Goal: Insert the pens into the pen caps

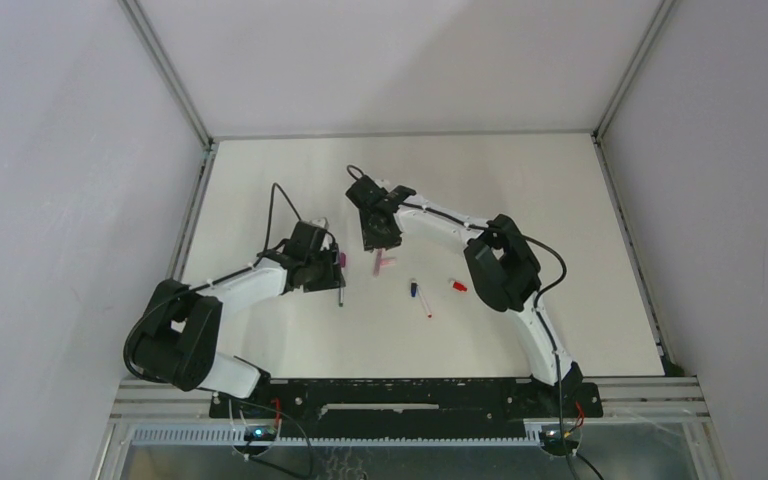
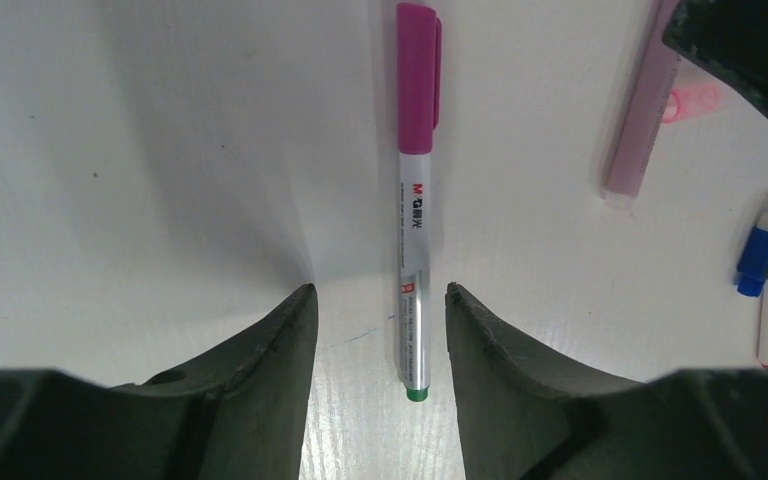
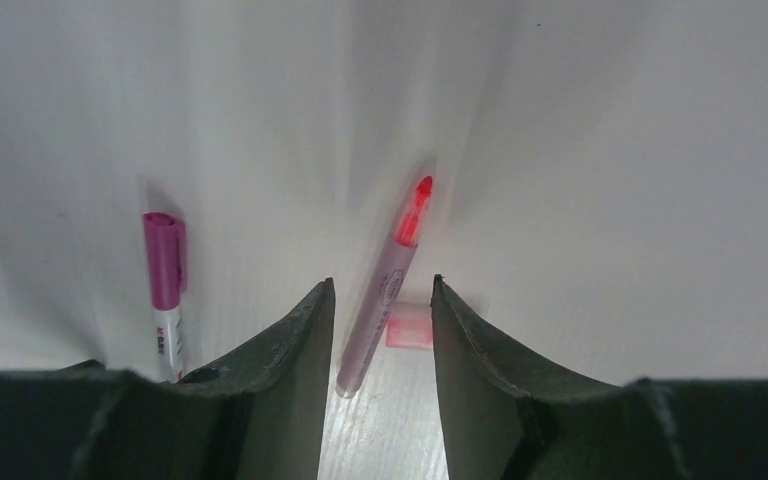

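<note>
A white pen with a magenta cap (image 2: pixel 415 200) on it lies on the table, its green end between the spread fingers of my left gripper (image 2: pixel 380 290), which is open and not touching it. It also shows in the top view (image 1: pixel 341 285). My right gripper (image 3: pixel 380 285) is open over an uncapped pinkish pen (image 3: pixel 385 290) with a red tip. The pen's rear end lies between the jaws, untouched. A loose pink cap (image 3: pixel 410 330) lies beside it. In the top view the left gripper (image 1: pixel 325 262) and right gripper (image 1: pixel 380 237) are close together.
A blue cap (image 1: pixel 414 290) lies by a thin white pen (image 1: pixel 426 306), and a red cap (image 1: pixel 457 286) lies to their right, all in front of the right gripper. The blue cap (image 2: pixel 760 262) also shows in the left wrist view. Walls enclose the white table (image 1: pixel 520 180).
</note>
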Robot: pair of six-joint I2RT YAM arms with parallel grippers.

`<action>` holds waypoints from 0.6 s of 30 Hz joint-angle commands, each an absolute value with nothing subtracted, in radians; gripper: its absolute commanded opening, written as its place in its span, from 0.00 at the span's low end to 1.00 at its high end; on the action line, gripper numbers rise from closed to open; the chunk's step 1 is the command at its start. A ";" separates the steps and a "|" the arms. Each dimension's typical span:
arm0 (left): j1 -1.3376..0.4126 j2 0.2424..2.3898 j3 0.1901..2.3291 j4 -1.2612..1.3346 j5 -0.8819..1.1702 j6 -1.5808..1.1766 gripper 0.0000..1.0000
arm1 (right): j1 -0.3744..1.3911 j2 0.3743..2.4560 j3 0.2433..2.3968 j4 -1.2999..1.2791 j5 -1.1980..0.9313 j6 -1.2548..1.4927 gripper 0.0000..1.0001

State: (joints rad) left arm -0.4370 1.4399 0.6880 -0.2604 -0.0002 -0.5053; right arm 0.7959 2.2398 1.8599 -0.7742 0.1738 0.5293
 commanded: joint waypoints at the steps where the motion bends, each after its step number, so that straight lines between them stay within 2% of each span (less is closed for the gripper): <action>1: -0.434 1.455 0.677 -0.246 0.046 -0.491 0.54 | 0.784 2.247 1.867 -0.744 0.166 0.545 0.47; 18: -0.434 1.437 0.696 -0.273 0.015 -0.481 0.54 | 0.785 2.316 1.835 -0.680 0.158 0.541 0.39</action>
State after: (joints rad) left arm -0.4370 1.4422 0.6880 -0.2550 0.0296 -0.4969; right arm 0.7799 2.2879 1.8378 -0.6914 0.1535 0.5335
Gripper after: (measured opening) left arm 0.546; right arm 0.393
